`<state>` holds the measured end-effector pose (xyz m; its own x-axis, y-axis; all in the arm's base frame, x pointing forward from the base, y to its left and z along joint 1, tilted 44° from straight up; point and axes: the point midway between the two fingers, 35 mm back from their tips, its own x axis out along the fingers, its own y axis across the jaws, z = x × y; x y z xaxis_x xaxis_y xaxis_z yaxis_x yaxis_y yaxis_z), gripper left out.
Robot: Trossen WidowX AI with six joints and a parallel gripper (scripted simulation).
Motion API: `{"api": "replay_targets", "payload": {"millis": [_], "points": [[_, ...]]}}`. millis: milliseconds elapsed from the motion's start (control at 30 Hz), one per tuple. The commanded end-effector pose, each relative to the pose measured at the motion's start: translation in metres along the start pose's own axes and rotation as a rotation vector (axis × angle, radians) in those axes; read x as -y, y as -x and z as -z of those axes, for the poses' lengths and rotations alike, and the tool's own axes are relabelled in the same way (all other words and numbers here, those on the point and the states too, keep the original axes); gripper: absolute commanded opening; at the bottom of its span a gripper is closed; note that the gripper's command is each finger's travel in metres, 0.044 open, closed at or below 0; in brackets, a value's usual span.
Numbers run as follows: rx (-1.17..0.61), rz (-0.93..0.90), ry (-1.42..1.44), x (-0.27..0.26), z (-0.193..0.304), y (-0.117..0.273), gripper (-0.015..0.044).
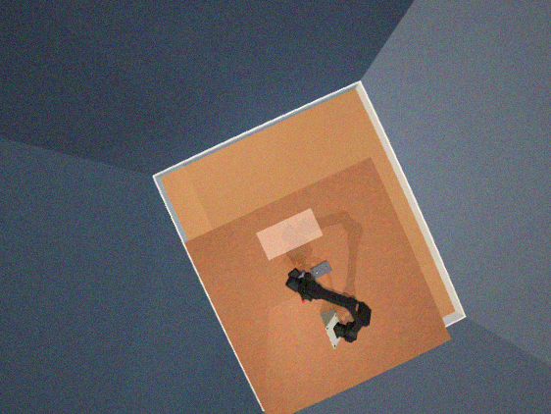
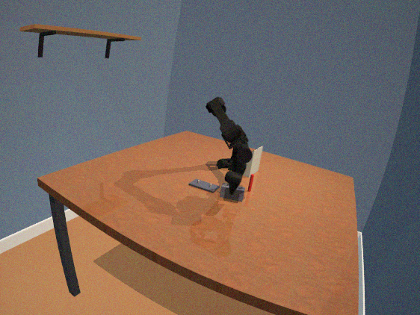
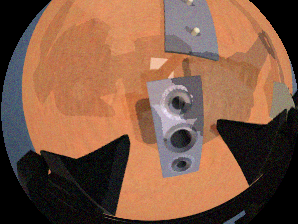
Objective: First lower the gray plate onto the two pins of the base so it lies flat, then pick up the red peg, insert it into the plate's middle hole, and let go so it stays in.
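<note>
The gray plate [image 2: 226, 194] [image 3: 196, 111], a block with three round holes, rests on the table beside the base; the arm mostly hides it in the top view. The dark gray base [image 1: 321, 269] [image 2: 204, 185] [image 3: 176, 30] lies flat with two pale pins standing up, nothing on them. The red peg [image 1: 303, 300] [image 2: 251, 183] stands upright on the table near the plate; it does not show in the wrist view. My gripper [image 2: 232, 189] [image 3: 176, 132] is open and empty, low over the plate, its fingers on either side of it in the wrist view. Contact cannot be told.
A cream angled panel [image 1: 331, 330] [image 2: 255, 162] stands by the arm's foot, behind the peg in the exterior view. A pale rectangle [image 1: 289, 234] shows on the table [image 1: 235, 275] beyond the base. A wall shelf [image 2: 80, 33] is far off at the upper left.
</note>
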<state>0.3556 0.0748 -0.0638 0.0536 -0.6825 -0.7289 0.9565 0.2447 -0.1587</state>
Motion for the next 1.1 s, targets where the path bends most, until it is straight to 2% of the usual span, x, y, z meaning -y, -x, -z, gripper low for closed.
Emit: {"api": "replay_targets", "payload": {"millis": [0,533,900,1067], "points": [[0.006,0.002,0.006,0.001,0.0,-0.007,0.044],[0.009,0.002,0.005,0.002,-0.001,-0.03,0.044],[0.009,0.002,0.005,0.002,-0.001,-0.03,0.0151],[0.009,0.002,0.005,0.002,-0.001,-0.03,0.0118]]}}
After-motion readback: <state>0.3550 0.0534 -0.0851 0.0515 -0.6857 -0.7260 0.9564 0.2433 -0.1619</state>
